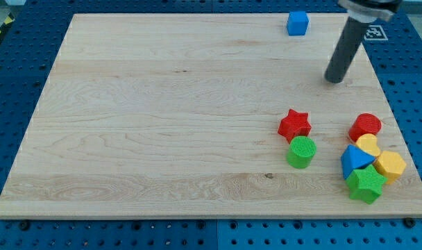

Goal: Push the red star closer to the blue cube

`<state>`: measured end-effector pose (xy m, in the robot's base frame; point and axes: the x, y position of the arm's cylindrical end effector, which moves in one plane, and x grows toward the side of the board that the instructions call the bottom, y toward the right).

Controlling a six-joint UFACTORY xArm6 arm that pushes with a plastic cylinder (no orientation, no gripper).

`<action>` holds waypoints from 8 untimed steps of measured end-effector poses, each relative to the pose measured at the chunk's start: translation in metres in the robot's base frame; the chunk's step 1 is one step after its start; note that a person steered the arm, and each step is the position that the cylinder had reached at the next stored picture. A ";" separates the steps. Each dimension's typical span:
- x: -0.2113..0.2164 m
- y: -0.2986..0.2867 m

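The red star [294, 125] lies on the wooden board at the view's right, just above a green cylinder [301, 152] that it nearly touches. The blue cube [298, 23] sits at the view's top edge of the board, right of centre, far above the star. My tip [333, 80] rests on the board above and to the right of the red star, apart from it, and below and to the right of the blue cube. The rod slants up to the view's top right.
A cluster stands at the view's lower right: a red cylinder [365, 126], a yellow heart-like block [368, 145], a blue triangular block [355, 162], a yellow hexagonal block [390, 166] and a green star [366, 184]. The board [162, 118] lies on a blue pegboard.
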<state>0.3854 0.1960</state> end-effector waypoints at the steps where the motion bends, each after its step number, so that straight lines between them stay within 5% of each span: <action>1: -0.003 -0.078; 2: 0.010 -0.169; 3: 0.070 -0.214; 4: 0.140 -0.185; 6: 0.140 -0.092; 8: 0.140 -0.072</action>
<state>0.5256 0.1240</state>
